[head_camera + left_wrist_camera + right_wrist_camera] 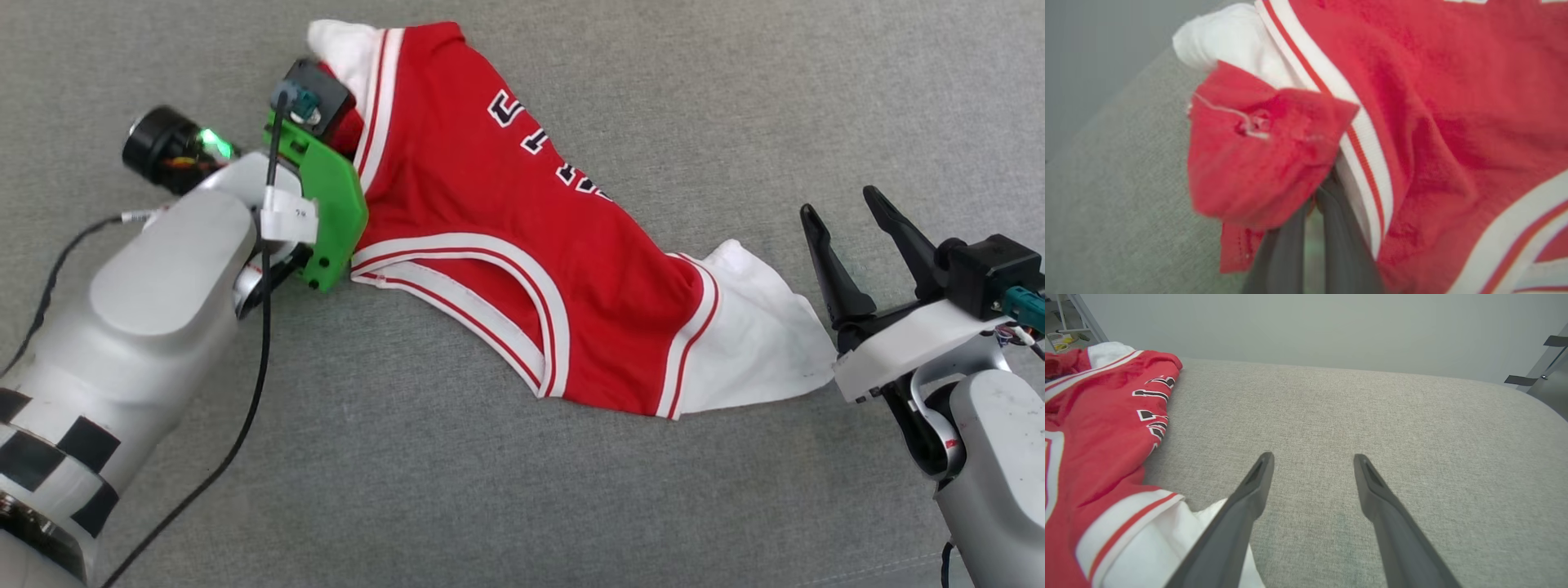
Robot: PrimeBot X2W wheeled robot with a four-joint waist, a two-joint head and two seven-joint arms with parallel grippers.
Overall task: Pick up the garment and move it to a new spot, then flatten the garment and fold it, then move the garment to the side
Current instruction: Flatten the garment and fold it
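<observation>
The garment [490, 245], a red jersey with white sleeves and striped trim, lies stretched at a slant across the grey surface, its black lettering partly folded under. My left gripper [331, 114] is at its upper left end, beside the white sleeve. The left wrist view shows that gripper [1323, 192] shut on a bunched red fold of the garment [1453, 122]. My right gripper [841, 202] stands open just right of the other white sleeve [759, 335], holding nothing. In the right wrist view its fingers [1257, 486] spread wide over bare fabric, with the garment [1094, 437] to their left.
A grey upholstered surface [522, 490] lies under everything, and its far edge [1372, 369] meets a pale wall. A black cable [253, 392] hangs from my left arm. A metal frame [1081, 314] stands beyond the surface's far left corner.
</observation>
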